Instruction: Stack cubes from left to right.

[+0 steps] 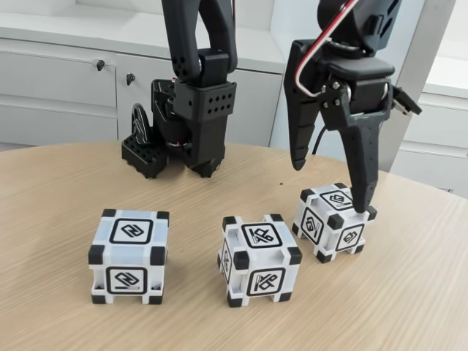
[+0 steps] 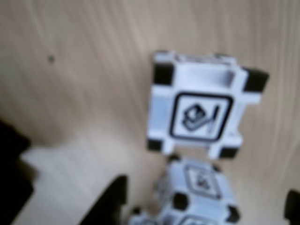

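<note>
Three white cubes with black corners stand in a row on the wooden table [image 1: 66, 190]: the left cube [image 1: 129, 256], the middle cube [image 1: 259, 261] and the right cube [image 1: 330, 221]. My gripper [image 1: 330, 186] hangs open over the right cube. One fingertip [image 1: 364, 205] is down at that cube's far right edge, and the other is higher, above and left of the cube. In the blurred wrist view one cube [image 2: 199, 194] lies between the dark fingers [image 2: 108, 201], with another cube [image 2: 197, 105] beyond it.
The arm's black base and lower links [image 1: 191, 110] stand at the back centre of the table. White cabinets [image 1: 58, 88] run behind the table's curved far edge. Bare wood lies in front of the cubes and to the far left.
</note>
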{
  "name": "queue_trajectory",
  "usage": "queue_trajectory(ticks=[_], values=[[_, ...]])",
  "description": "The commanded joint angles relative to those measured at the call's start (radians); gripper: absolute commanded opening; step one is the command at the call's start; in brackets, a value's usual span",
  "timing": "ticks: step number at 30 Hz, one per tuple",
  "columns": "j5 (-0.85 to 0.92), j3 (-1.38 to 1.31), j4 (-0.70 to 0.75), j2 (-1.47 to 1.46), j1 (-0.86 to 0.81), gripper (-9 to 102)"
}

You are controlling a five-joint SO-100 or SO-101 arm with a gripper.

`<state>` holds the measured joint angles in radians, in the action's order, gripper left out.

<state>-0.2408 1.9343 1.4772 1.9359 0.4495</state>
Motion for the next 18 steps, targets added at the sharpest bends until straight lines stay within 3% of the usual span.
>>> queue_trajectory(ticks=[1,18], values=[[0.012,-0.005,-0.008,0.015,0.002,33],[0.003,-0.021,-0.009,-0.156,0.003,34]])
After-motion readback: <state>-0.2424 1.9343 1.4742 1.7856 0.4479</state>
